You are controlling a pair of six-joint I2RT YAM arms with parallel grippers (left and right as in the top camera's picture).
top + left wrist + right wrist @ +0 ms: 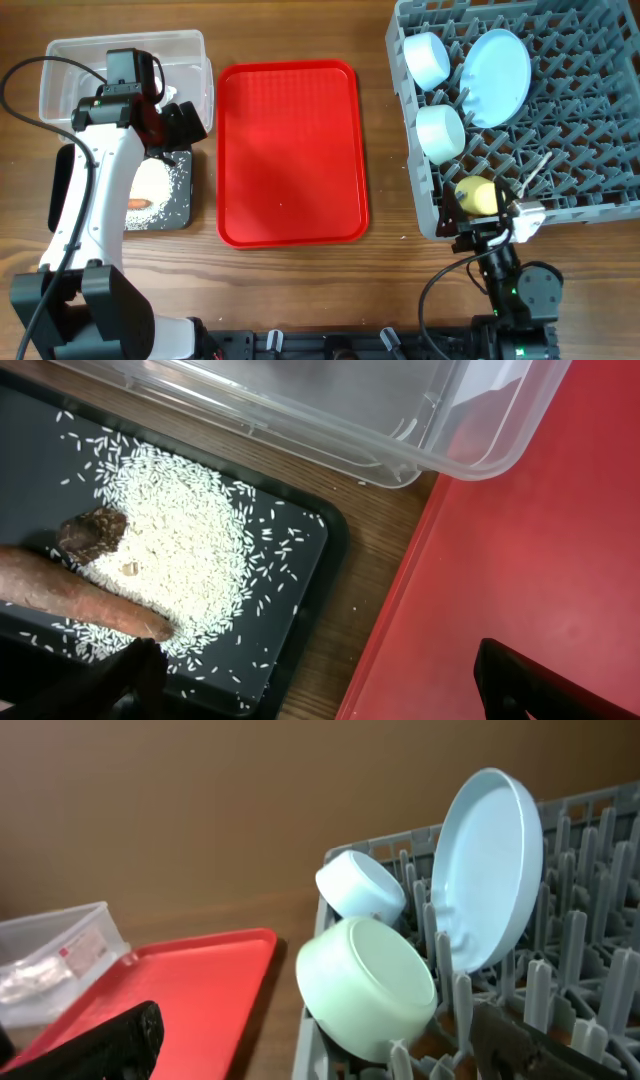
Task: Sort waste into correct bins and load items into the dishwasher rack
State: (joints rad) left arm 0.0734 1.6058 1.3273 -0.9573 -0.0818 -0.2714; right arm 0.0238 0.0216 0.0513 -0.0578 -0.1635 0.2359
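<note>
My left gripper [320, 685] is open and empty, over the gap between the black tray [290, 620] and the red tray. The black tray holds white rice grains [190, 550], a brown lump [92, 532] and an orange-brown stick [80, 600]. The clear tub [400, 420] lies just beyond. In the grey rack [600, 120] stand the pale blue plate [497, 75], light blue bowl [428, 58], mint bowl [440, 132] and yellow cup [478, 195]. My right gripper [320, 1050] is open at the rack's near left corner, facing the mint bowl [365, 985].
The flat red tray [290, 150] lies between the bins and the rack. A red-and-white wrapper [72, 955] shows through the clear tub's wall in the right wrist view. My left arm covers part of the black tray [175, 200] and the tub [190, 50].
</note>
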